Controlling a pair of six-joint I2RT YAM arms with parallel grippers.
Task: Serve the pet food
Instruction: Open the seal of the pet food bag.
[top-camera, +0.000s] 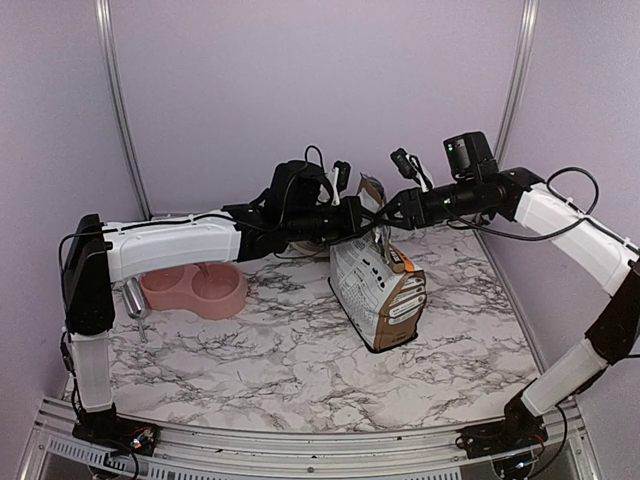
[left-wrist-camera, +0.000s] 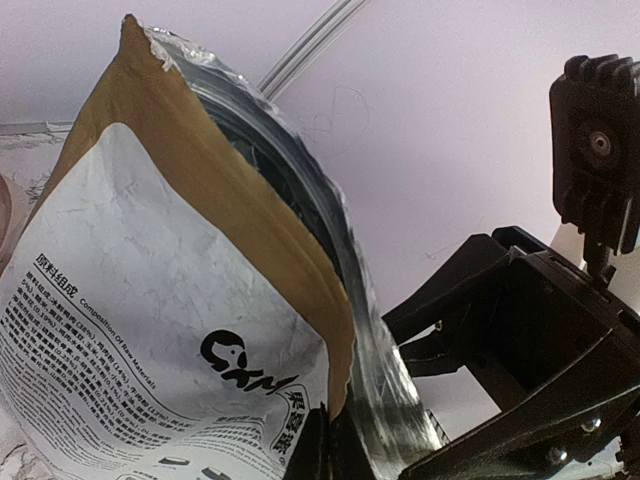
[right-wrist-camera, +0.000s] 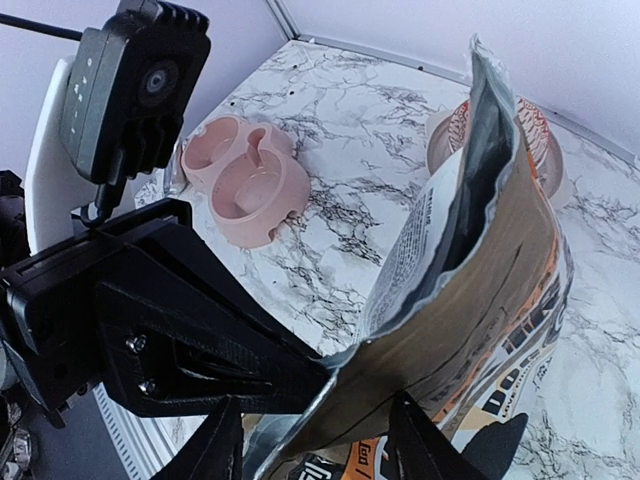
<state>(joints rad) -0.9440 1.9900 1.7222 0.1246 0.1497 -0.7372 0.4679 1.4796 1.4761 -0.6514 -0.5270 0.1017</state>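
**Both grippers meet at the mouth of the bag**

The marble-patterned table (top-camera: 300, 370) carries a white-and-brown printed bag (top-camera: 375, 290), standing upright near its middle with the torn, foil-lined top gaping. A pink double bowl (top-camera: 195, 290) sits well apart from it on the left side. The left gripper (top-camera: 358, 222) is clenched on one lip of the bag's top edge. The right gripper (right-wrist-camera: 320, 445) is released, its fingers parted on either side of the opposite lip. The pet food cannot be made out; the bag's dark interior hides its contents.
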